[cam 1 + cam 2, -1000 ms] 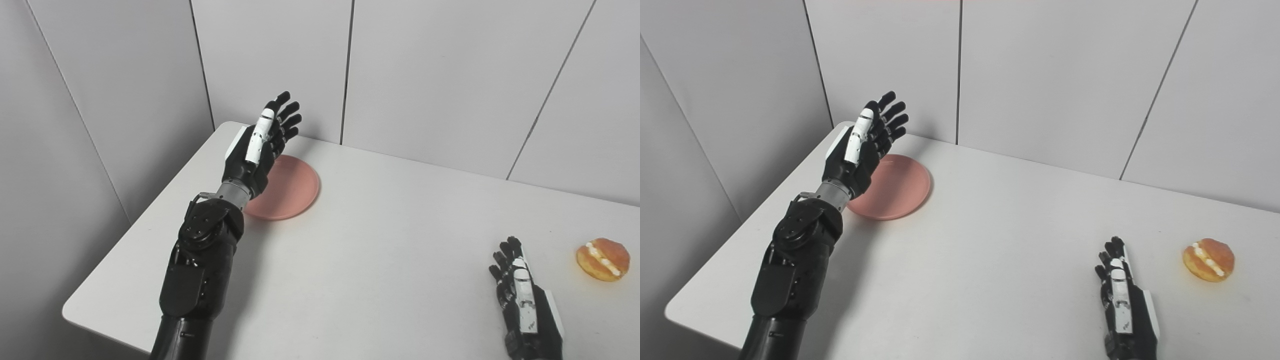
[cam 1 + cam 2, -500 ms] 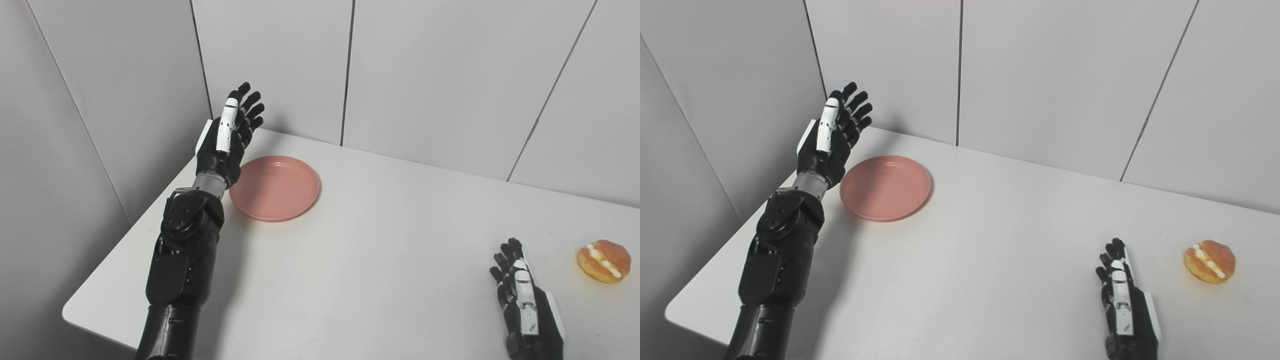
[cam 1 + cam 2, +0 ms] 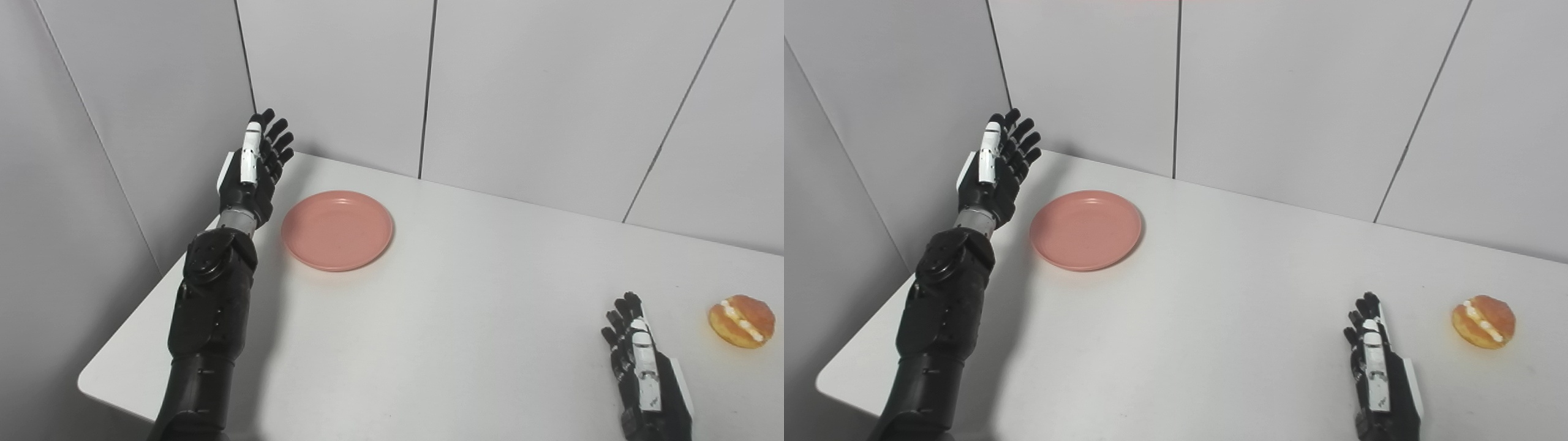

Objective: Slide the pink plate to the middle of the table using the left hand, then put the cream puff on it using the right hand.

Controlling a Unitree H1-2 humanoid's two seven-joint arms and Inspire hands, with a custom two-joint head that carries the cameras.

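Walls: pale grey panels (image 3: 343, 79) with dark seams close off the back and the left side.
Table: white top (image 3: 465, 294) filling most of both views, bare between the two task things.
Left hand: the left hand (image 3: 252, 174) is raised at the table's far left corner, fingers spread and straight, holding nothing; it sits just beside the plate's left edge and apart from it.
Pink plate: the pink plate (image 3: 337, 229) lies flat and empty in the far left part of the table, well away from the middle.
Right hand: the right hand (image 3: 1377, 373) rests low near the front right, fingers extended, empty.
Cream puff: the cream puff (image 3: 1484, 321) sits on the table to the right of that hand, near it but not touched.
Step in hand: the slide looks not yet begun. My judgement is to lower the left hand behind the plate's outer left rim, lay the fingers flat against it, and push steadily toward the centre, keeping the contact low so the plate does not tip or spin.
Writing: none readable anywhere.
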